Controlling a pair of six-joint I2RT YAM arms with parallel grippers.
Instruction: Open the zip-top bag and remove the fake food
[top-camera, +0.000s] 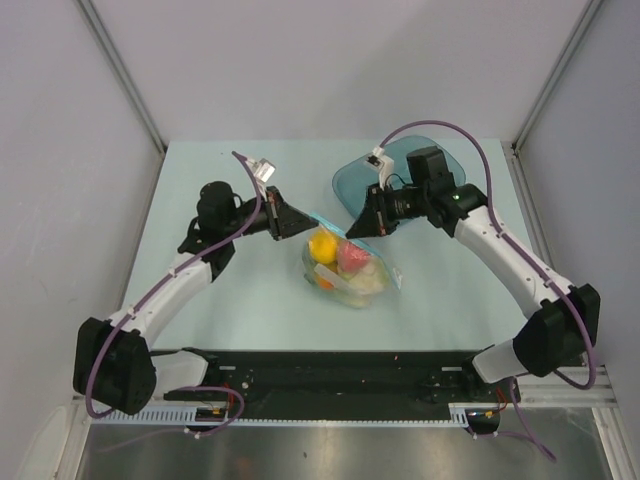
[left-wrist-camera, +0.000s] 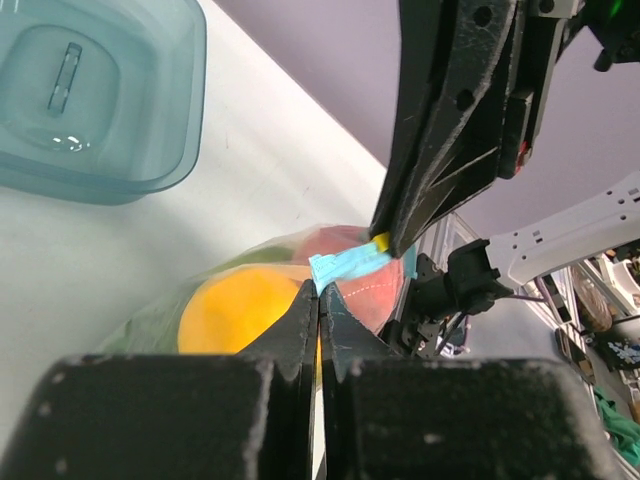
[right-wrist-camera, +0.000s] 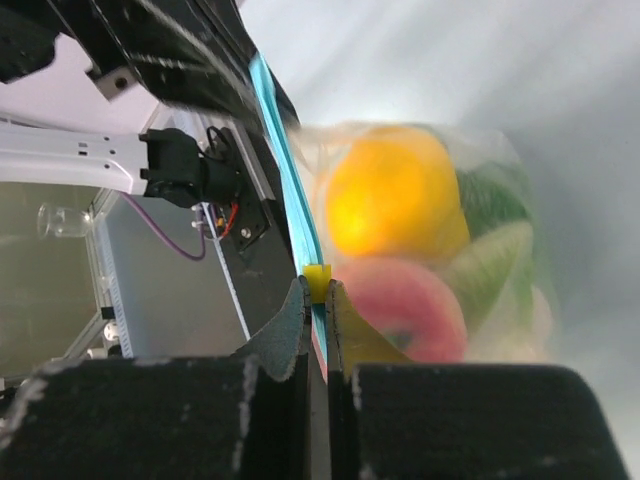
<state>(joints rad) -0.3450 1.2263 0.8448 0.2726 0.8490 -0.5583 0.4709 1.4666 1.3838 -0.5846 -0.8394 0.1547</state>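
Note:
The clear zip-top bag (top-camera: 348, 266) lies mid-table, its mouth raised between both grippers. Inside it are a yellow-orange fruit (top-camera: 322, 245), a red piece (top-camera: 352, 257) and a whitish piece (top-camera: 366, 283). My left gripper (top-camera: 300, 223) is shut on the left end of the light blue zip strip (left-wrist-camera: 350, 265), as the left wrist view (left-wrist-camera: 322, 290) shows. My right gripper (top-camera: 353, 229) is shut on the small yellow slider (right-wrist-camera: 317, 280) on the strip (right-wrist-camera: 283, 185). The right wrist view shows the fruit (right-wrist-camera: 395, 195), the red piece (right-wrist-camera: 410, 305) and the green cabbage (right-wrist-camera: 490, 240) through the plastic.
A teal translucent tray (top-camera: 362, 176) stands at the back right, partly under my right arm; it also shows in the left wrist view (left-wrist-camera: 100, 110). The enclosure walls rise on both sides and at the back.

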